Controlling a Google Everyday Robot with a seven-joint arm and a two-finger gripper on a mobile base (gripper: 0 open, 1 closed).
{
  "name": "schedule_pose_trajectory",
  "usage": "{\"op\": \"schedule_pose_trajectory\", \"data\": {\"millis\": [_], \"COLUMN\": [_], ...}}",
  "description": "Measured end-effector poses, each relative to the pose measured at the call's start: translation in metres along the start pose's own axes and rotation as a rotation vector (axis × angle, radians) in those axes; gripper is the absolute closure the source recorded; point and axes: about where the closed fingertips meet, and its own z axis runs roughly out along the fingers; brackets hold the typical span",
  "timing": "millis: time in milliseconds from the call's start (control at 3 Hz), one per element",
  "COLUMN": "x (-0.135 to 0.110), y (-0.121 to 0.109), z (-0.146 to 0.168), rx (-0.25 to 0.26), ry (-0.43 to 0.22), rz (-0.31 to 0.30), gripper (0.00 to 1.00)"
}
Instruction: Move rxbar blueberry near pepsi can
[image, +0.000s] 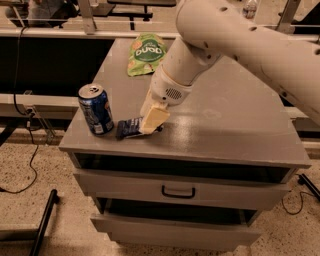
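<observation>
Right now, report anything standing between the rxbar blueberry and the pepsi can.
Nothing visible does. The rxbar blueberry lies flat close beside the pepsi can, only bare cabinet top between them. The tool sits over the bar's half farther from the can.

The gripper (152, 120), near the desk's (225, 130) front left corner, covers part of the right half of the rxbar blueberry (129, 128), but the bar's right end shows past the fingers. The wrapper's lettering is too small to read. The arm (240, 45) is cut off by the top and right edges and hides the desk's back right corner.
</observation>
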Motion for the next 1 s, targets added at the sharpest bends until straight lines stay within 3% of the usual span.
{"op": "schedule_pose_trajectory", "data": {"millis": [333,667,1000], "x": [0.000,0.033,0.033], "y": [0.001,0.013,0.013], "z": [-0.001,-0.038,-0.038], "rx": [-0.002,0.011,0.010], "ry": [0.001,0.001,0.001], "rz": [-0.003,-0.030,-0.029], "gripper": [0.00,0.00,0.00]}}
